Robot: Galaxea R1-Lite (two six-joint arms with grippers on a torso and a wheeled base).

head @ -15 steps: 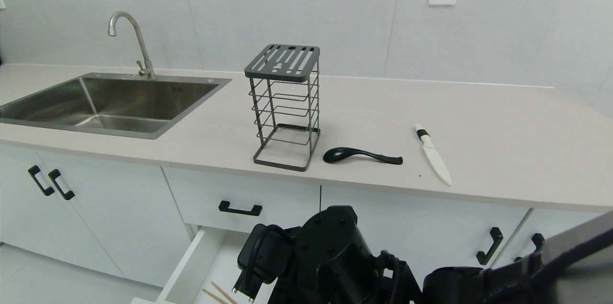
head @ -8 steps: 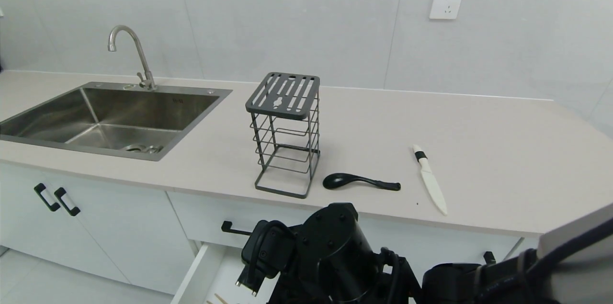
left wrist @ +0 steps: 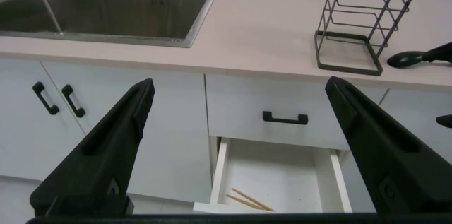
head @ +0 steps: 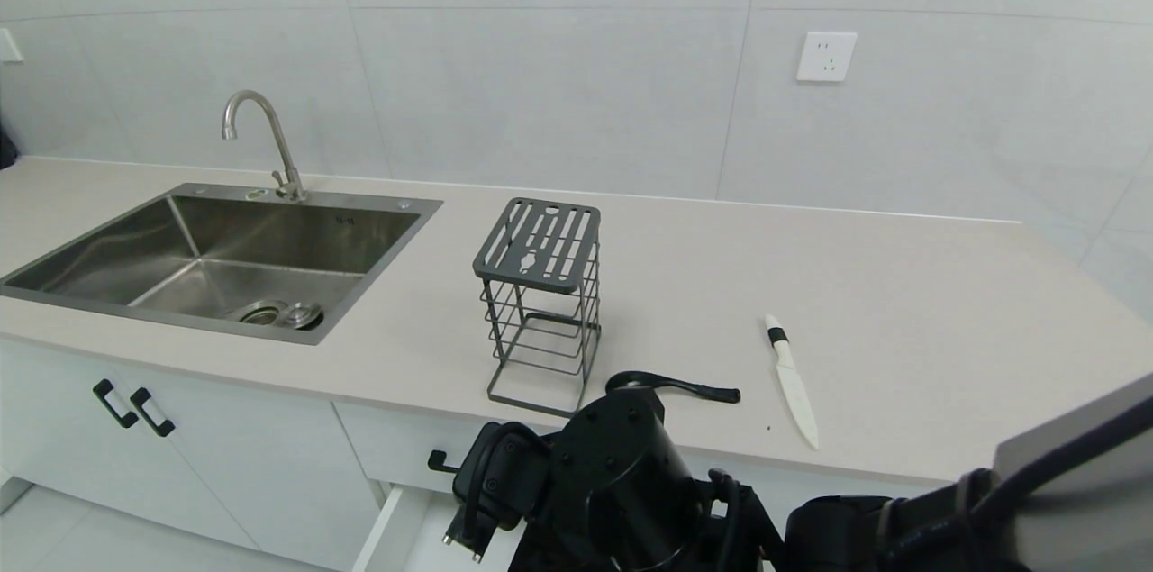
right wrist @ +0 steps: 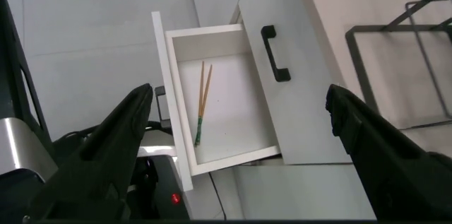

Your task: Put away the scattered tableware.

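On the countertop [head: 901, 284], a dark wire rack [head: 540, 306] stands right of the sink [head: 270, 234]. Just beside the rack lies a black utensil, probably a spoon [head: 694, 388], then a white knife [head: 791, 378].

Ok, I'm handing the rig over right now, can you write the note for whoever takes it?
Grippers: left gripper open and empty, facing the open drawer; right gripper open and empty, above it.
Things: chopsticks lie in the drawer. The black spoon lies on the counter beside the wire rack; the white knife lies further right, apart from it.
Done: chopsticks stowed.
Left: black spoon, white knife.
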